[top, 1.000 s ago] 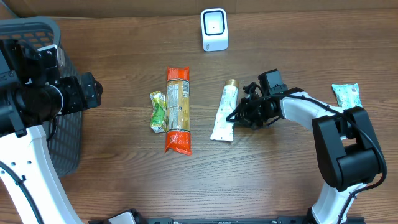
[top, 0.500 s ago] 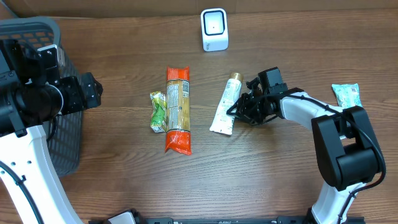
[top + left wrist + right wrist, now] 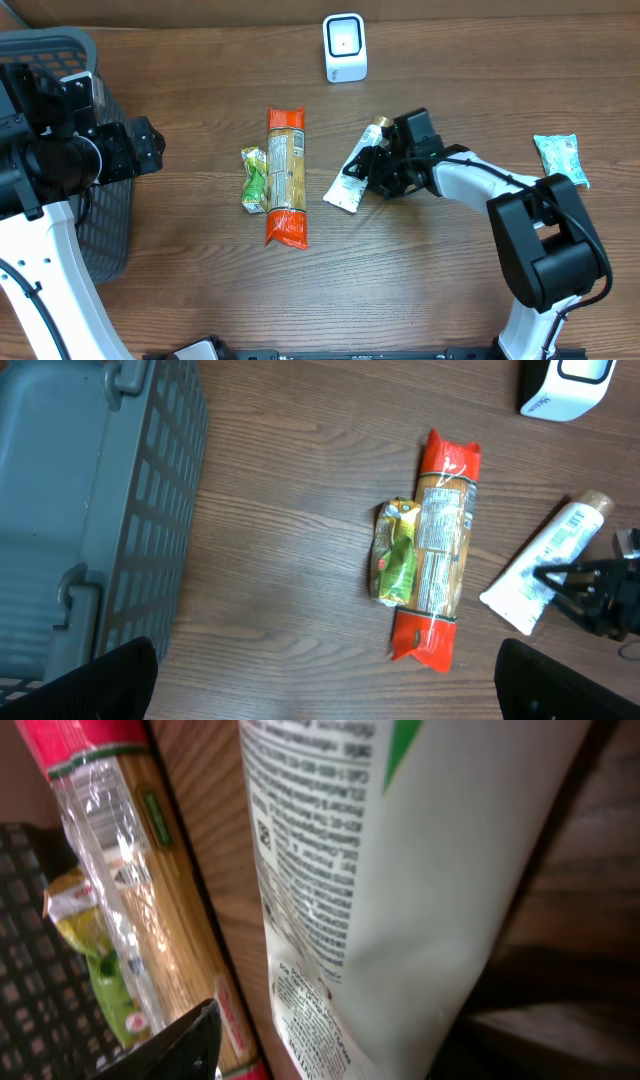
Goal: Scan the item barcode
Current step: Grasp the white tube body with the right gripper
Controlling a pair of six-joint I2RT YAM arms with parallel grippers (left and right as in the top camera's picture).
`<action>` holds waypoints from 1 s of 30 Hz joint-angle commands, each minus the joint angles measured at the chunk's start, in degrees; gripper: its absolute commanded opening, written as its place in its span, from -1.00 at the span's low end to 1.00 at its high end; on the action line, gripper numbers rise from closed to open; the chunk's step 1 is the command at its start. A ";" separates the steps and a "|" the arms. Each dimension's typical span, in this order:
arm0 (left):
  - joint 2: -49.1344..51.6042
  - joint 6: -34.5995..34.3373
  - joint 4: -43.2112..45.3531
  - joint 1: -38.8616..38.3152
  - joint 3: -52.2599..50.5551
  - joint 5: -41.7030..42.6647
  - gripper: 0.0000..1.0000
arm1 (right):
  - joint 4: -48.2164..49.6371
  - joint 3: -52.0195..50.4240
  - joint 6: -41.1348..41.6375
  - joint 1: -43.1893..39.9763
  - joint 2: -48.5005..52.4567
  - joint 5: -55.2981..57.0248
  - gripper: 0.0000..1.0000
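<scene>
White tube (image 3: 343, 192) lies slanted on table (image 3: 420, 290), gold cap (image 3: 377, 124) twd scanner (image 3: 345, 47). R gripper (image 3: 366, 172) straddles its middle, jaws parted, one finger (image 3: 185, 1038) clear of tube. Spaghetti pack (image 3: 286, 177) + green packet (image 3: 254, 180) just to its left; teal sachet (image 3: 557, 153) far right. L gripper (image 3: 325, 655) spread wide, empty, by basket (image 3: 60, 50).

Small print covers the white tube (image 3: 400, 870), though it seems too blurred to read.
</scene>
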 commanded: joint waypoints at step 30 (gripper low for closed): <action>0.57 1.09 -0.13 0.20 0.37 0.50 0.99 | -9.44 -0.09 -26.12 -11.96 2.36 -23.63 -0.92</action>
